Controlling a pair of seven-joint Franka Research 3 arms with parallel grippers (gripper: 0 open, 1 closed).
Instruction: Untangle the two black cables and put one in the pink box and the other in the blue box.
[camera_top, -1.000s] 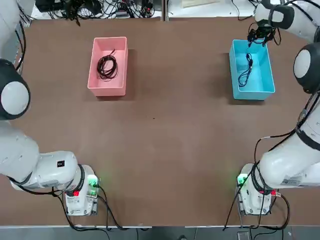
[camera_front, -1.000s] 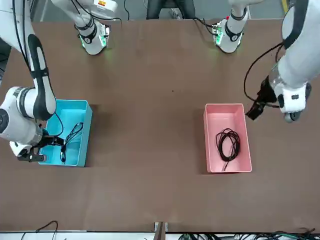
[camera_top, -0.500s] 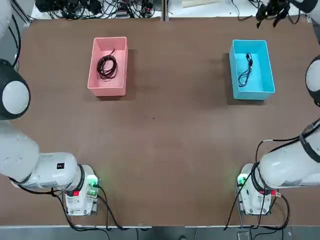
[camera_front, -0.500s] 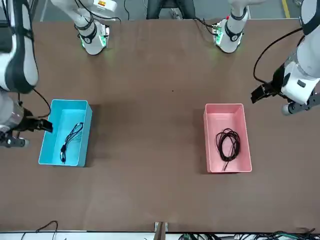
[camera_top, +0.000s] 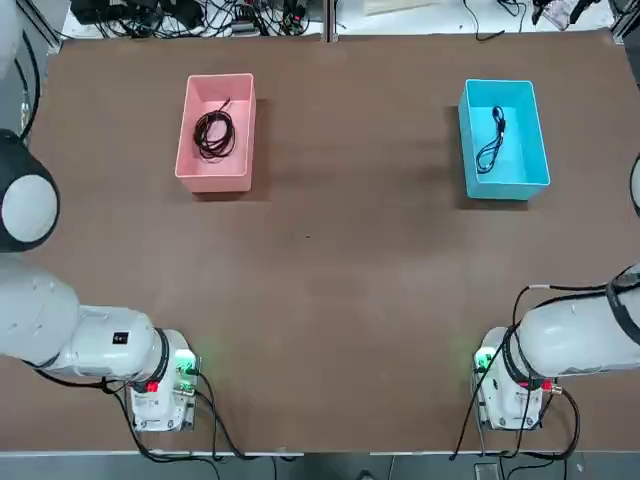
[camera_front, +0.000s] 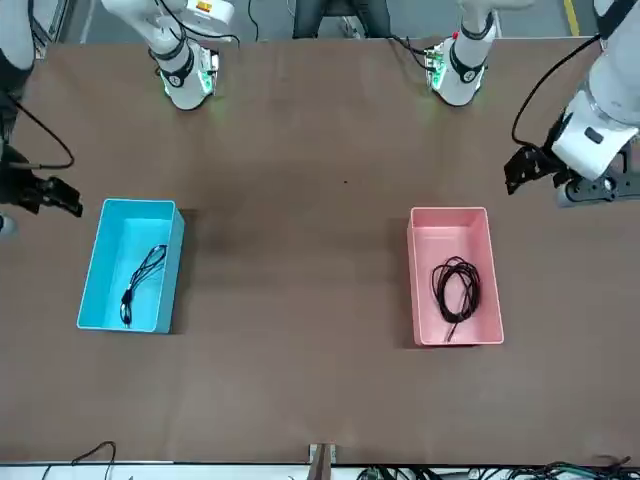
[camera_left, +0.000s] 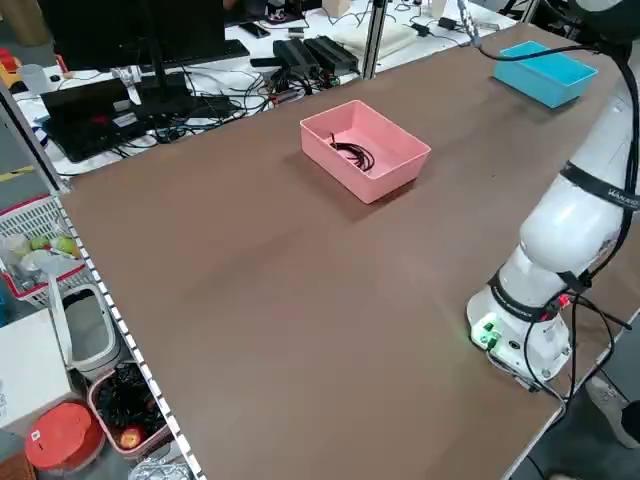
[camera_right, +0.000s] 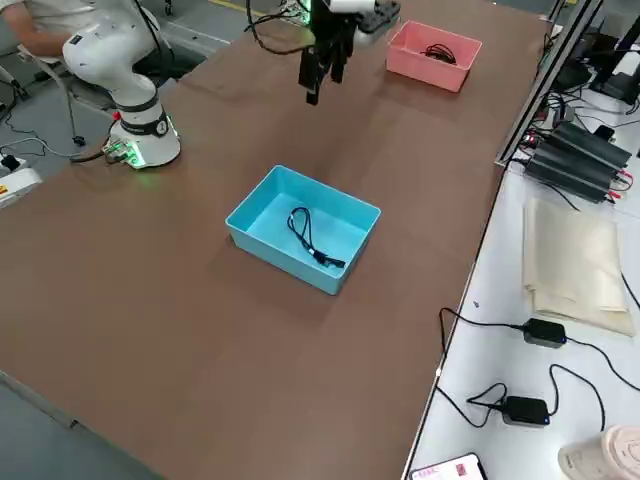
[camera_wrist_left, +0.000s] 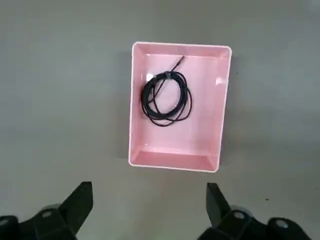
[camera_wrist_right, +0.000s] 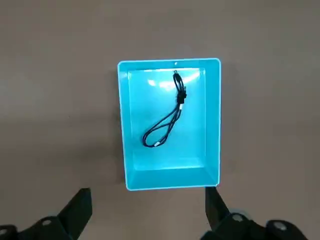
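**Cables boxed, both claws open and empty**

Top view: one coiled cable (camera_top: 213, 134) lies in the pink box (camera_top: 215, 177), the other cable (camera_top: 492, 143) in the blue box (camera_top: 505, 186), well apart on the bench (camera_top: 330, 300).

Front view: the left claw (camera_front: 528, 170) hangs beside the pink box; the right claw (camera_front: 55, 195) hangs beside the blue one.

Left wrist view: jaws stand wide, holding nothing; the coil looks light, limp and springy, best pinched across its bunched strands.

Right wrist view: jaws likewise wide and empty; this cable is a thin doubled loop, probably slippery, best gripped near its plug end.
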